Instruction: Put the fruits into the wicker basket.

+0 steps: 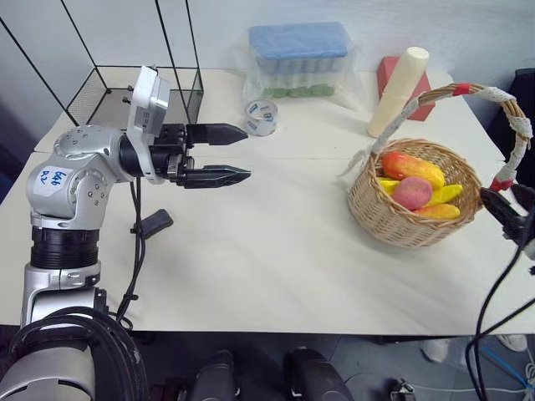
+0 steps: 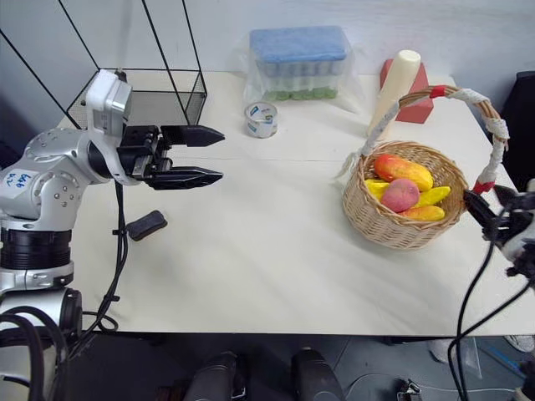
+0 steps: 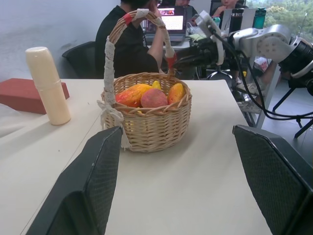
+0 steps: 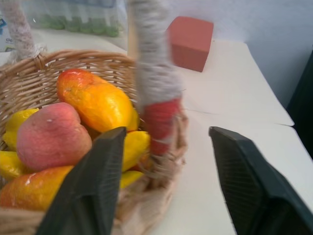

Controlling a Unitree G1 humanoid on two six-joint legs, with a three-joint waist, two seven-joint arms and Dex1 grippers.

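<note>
Looking down, I see the basket (image 1: 415,219) on the table's (image 1: 251,251) right side, with the mango (image 1: 412,168), peach (image 1: 412,193) and banana (image 1: 445,195) inside. My right gripper (image 4: 164,196) sits beside its handle, fingers spread, empty. My left gripper (image 1: 219,154) hovers well apart, fingers spread.

Your two head views look forward and down over the tabletop (image 1: 276,251) from above its near edge; they share nearly the whole scene, with the basket (image 1: 414,219) at centre right in both. Your left wrist view looks level across the tabletop between its own pincer (image 3: 188,186) fingers, with the basket at mid-distance in the upper centre. Your right wrist view sits very close to the same basket, its wrapped handle (image 4: 154,73) rising just in front of the lens at centre.
</note>
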